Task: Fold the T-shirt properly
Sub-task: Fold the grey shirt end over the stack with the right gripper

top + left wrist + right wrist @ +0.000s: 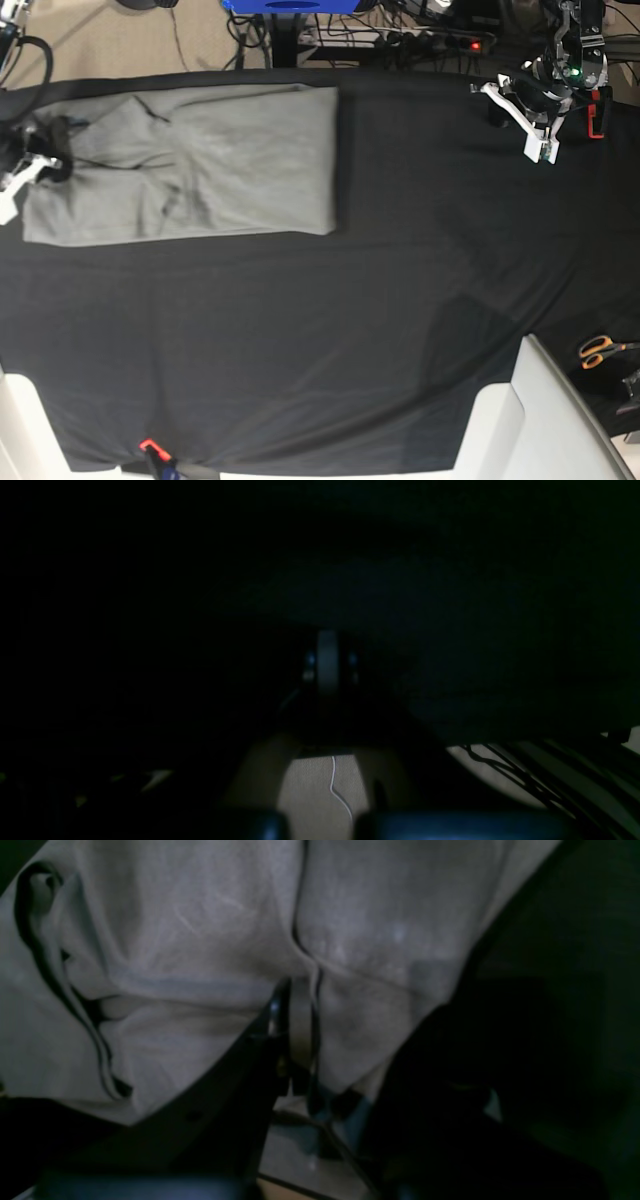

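— Looking at the right gripper (300, 1030) first, we see its jaws pinched on a fold of the T-shirt (190, 165), grey cloth bunched up on both sides of the fingers (301, 1015). From the base view, that gripper (45, 150) sits at the shirt's edge farthest from the left arm.

— And the left gripper (535, 125)?

— We find it well apart from the T-shirt, hanging over the black table cloth (330, 330) near the cloth's far edge. Its wrist view is almost black; we make out a pale finger (327, 665) and little else, but the jaws are pressed together with nothing between them.

— Where does the T-shirt lie?

— We see it spread on the table cloth as a long grey rectangle, close to the cloth's far edge. On the opposite side from the T-shirt, orange-handled scissors (600, 350) rest on the cloth.
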